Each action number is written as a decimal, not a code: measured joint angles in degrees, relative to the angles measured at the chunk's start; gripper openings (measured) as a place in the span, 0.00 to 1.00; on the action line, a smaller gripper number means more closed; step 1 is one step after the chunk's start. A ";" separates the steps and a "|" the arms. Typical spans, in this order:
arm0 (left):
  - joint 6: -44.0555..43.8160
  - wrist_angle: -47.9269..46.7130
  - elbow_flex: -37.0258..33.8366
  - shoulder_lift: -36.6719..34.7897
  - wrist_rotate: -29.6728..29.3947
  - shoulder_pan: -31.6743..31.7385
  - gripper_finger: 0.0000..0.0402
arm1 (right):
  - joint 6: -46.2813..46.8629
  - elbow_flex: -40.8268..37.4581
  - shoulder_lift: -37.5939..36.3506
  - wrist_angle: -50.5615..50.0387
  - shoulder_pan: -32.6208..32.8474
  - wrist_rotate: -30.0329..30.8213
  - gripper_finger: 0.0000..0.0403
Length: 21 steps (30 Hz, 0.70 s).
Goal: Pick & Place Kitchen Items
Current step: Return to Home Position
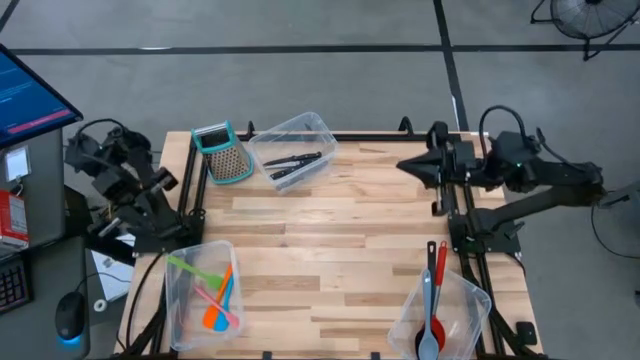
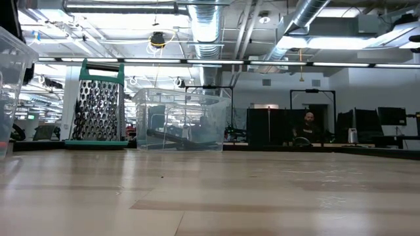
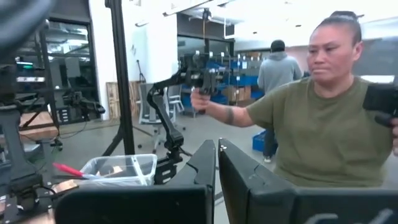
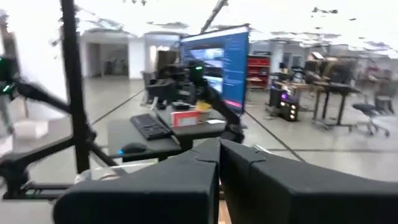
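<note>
1. Your left gripper [image 3: 216, 165] sits folded at the table's [image 1: 340, 230] left edge, jaws nearly together and empty.
2. Your right gripper [image 4: 219, 149] waits at the right edge, jaws closed and empty too.
3. Knives [image 1: 295, 163] lie in the tub beside the grater [image 1: 222, 152]. Spatulas [image 1: 212, 295] are in the left-arm tub and spoons [image 1: 433, 310] in the right-arm tub.

No legible text anywhere; blue monitor screen [image 1: 25, 95] lettering too small.

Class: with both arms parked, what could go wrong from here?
The red spoon and grey spoon poke their handles over the clear plastic tub's rim near the right arm; a moving arm might snag them. The metal box grater with teal top stands beside the clear knife tub; a nudge could topple it.
</note>
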 joint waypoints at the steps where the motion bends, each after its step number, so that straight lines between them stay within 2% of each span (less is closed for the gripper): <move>1: -0.28 0.66 -1.36 -1.27 -0.01 0.00 0.00 | 1.06 -2.68 -1.60 1.48 -0.94 -0.80 0.00; 5: -2.88 3.73 -6.33 -5.61 1.13 0.00 0.00 | 5.78 -14.10 -8.11 7.94 -4.08 -3.43 0.00; 12: -4.49 8.55 -15.21 -10.99 2.50 0.00 0.00 | 11.59 -34.09 -17.99 21.74 -7.23 -3.17 0.00; 21: -5.95 16.36 -27.15 -17.20 2.51 0.09 0.00 | 18.10 -56.88 -27.23 41.25 -7.58 -2.88 0.00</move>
